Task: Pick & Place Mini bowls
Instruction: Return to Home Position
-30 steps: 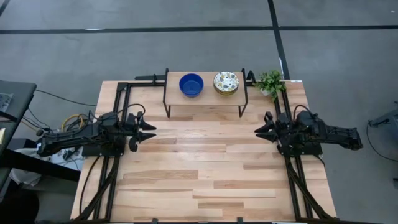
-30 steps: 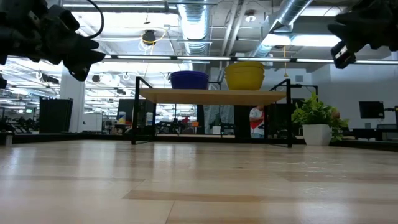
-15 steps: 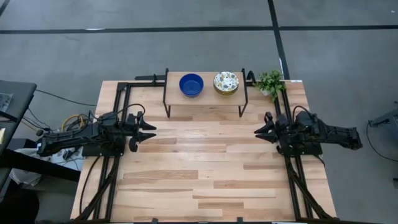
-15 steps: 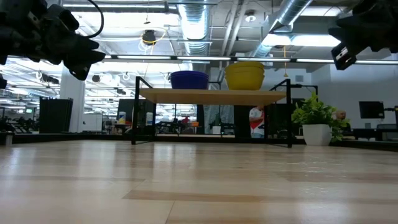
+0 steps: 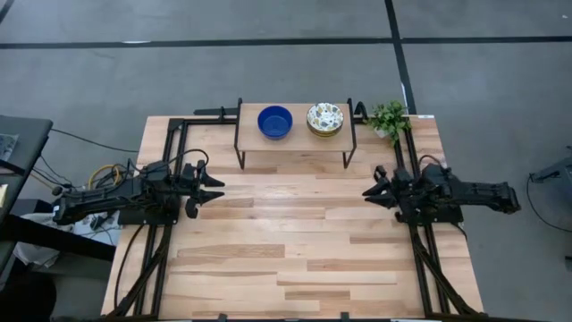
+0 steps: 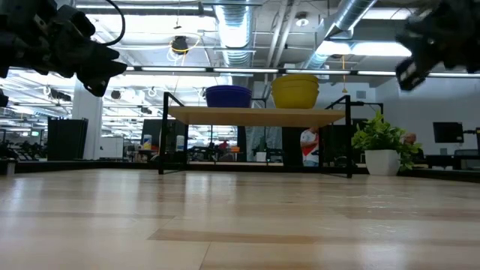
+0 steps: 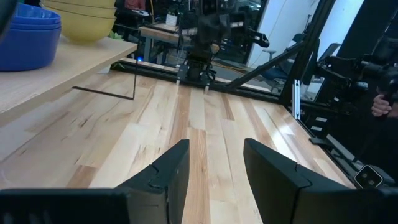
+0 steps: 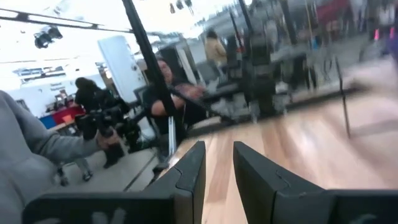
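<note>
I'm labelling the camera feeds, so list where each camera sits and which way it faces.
High: above the table, facing straight down; left end effector and right end effector show, the left part open, the right mostly shut.
Low: at tabletop height, facing level toward the shelf; both end effectors show in the upper corners.
Left wrist: on the left arm, facing across the table past its own fingers.
Right wrist: on the right arm, facing people beyond the table past its own fingers.
Shared: high, low and left wrist all show the blue bowls.

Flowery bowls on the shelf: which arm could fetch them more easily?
Likely right: the flowery bowls sit rightward on the shelf, nearer the right pincer, mostly shut but empty. The left pincer waits beyond the blue bowls.
</note>
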